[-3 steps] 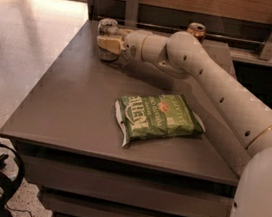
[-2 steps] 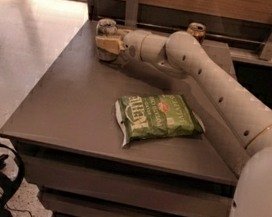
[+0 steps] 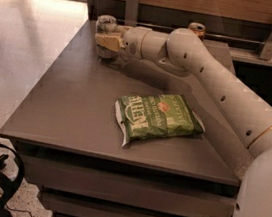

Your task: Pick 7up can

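Note:
The 7up can [image 3: 105, 26], silvery-white with a silver top, stands at the far left corner of the grey table [image 3: 70, 106]. My gripper [image 3: 111, 36] reaches in from the right and sits around the can. One tan finger [image 3: 107, 41] crosses the can's front at mid-height, and the other lies behind it. The gripper looks shut on the can, whose base is still down at the table top. The can's lower part is partly hidden by the finger.
A green chip bag [image 3: 157, 117] lies flat on the table's middle right. A golden-orange can [image 3: 196, 28] stands at the back edge behind my arm [image 3: 220, 87]. A wooden wall with metal brackets runs behind. The tiled floor lies to the left.

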Available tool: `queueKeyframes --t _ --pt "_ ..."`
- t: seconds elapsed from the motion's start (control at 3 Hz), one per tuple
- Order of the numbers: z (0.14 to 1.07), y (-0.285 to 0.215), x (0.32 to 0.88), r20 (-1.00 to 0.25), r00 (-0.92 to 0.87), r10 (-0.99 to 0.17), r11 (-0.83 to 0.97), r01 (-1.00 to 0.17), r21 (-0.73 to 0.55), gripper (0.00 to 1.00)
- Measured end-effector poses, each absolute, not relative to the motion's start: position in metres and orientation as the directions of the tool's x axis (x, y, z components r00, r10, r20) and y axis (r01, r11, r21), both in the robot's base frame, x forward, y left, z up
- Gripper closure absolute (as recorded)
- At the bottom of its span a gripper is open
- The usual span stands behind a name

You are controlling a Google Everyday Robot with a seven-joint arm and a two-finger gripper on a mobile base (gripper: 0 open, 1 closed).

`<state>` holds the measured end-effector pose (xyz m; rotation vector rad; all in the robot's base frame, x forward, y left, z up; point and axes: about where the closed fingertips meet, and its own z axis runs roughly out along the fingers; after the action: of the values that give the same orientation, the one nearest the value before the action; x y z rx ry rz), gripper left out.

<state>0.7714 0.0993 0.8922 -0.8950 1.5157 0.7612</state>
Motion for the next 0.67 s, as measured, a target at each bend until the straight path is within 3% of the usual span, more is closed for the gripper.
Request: queueKeyframes --t 0.67 --pt "0.939 0.084 0.766 -0.98 0.032 -0.197 0.535 -0.834 -0.135 1.0"
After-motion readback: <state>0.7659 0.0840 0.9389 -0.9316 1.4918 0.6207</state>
